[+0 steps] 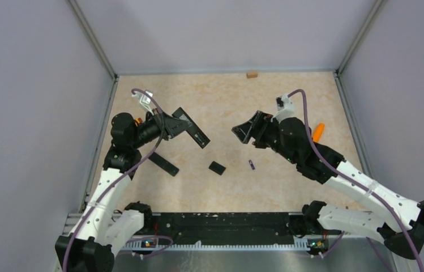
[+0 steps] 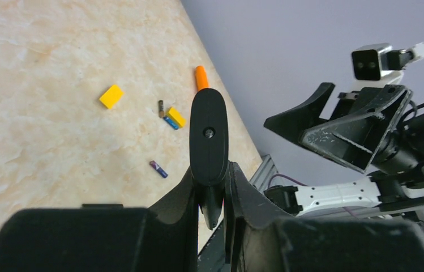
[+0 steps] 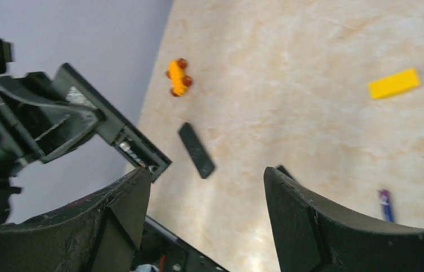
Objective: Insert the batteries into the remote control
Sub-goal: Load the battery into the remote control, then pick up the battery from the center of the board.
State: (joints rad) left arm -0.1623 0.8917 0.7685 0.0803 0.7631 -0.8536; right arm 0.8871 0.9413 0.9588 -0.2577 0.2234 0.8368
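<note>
Top view, left end effector (image 1: 171, 126): clamped on a long black bar-shaped remote control (image 1: 191, 129), held tilted a little left of centre over the marbled beige tabletop (image 1: 226, 96).
Top view, right end effector (image 1: 248, 129): jaws spread, empty, right of centre.
Top view, purple-and-dark battery (image 1: 251, 164): lying mid-tabletop, just nearer the near edge than the right end effector.
Top view, loose parts: flat black strip (image 1: 163, 163) and small black rectangular piece (image 1: 217, 167) lying apart; orange cone-shaped stick (image 1: 318, 131) by the right edge.
Left wrist view, remote control: end-on, pinched between the fingers (image 2: 238, 187).
Left wrist view, blue-ended battery (image 2: 168, 122): touching a small yellow block (image 2: 176, 117); dark battery (image 2: 161, 107) just beside.
Right wrist view, own fingers (image 3: 311, 215): wide apart, nothing between.
</note>
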